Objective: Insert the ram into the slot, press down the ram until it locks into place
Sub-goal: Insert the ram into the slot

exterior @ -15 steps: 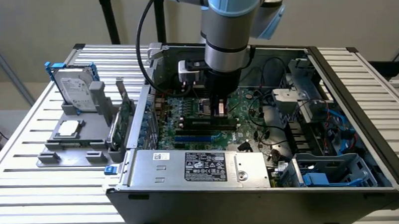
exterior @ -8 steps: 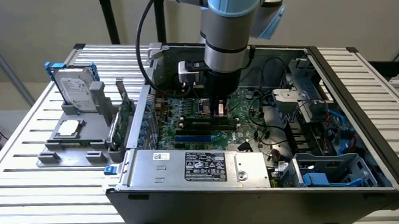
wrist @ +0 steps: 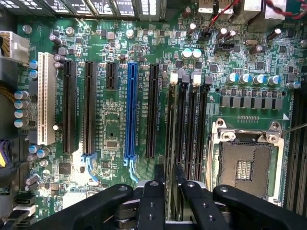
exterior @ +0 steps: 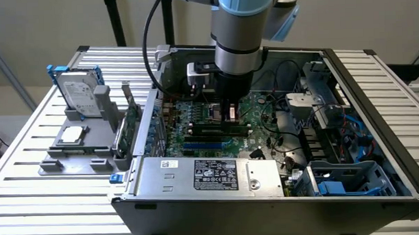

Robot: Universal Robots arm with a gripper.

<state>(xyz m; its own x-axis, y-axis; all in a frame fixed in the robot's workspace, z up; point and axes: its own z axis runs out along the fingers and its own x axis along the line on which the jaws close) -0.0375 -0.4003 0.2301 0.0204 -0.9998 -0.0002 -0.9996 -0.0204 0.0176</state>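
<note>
Gripper (exterior: 230, 115) hangs inside the open case (exterior: 377, 122), tips just above the board (exterior: 196, 141). The arm column stands well apart from the case walls on either side. Wrist view: black fingers (wrist: 152, 196) set close together, part open around the ram (wrist: 171, 203), which shows edge-on as a thin green strip between them. Ram lies parallel to the slot (wrist: 171, 124), along its whole length. Cannot tell whether the two touch.

Exterior view, left to right:
- Table (exterior: 23, 176): ribbed metal slats, showing wide around the fixture.
- Fixture (exterior: 71, 153): grey plastic. It holds a drive (exterior: 79, 96) upright in a blue frame.
- Card (exterior: 132, 128): green, upright at the fixture's right edge, just beside the case wall.
- Case: dark sheet metal, top open, rim all round.
- Board: green, densely populated.
- Silver box (exterior: 204, 172): black label, set along the near wall.
- Cables (exterior: 283, 141): loose, black, near the gripper on its right.
- Bay (exterior: 347, 180): blue and grey plastic, in the near right corner.

Wrist view: four long black slots lie side by side, two of them with white latches at the far end. Gaps between neighbouring slots are narrow. A blue connector (wrist: 130, 110) lies apart on one side of the four, and a square metal-framed socket (wrist: 247, 163) lies on the other.
</note>
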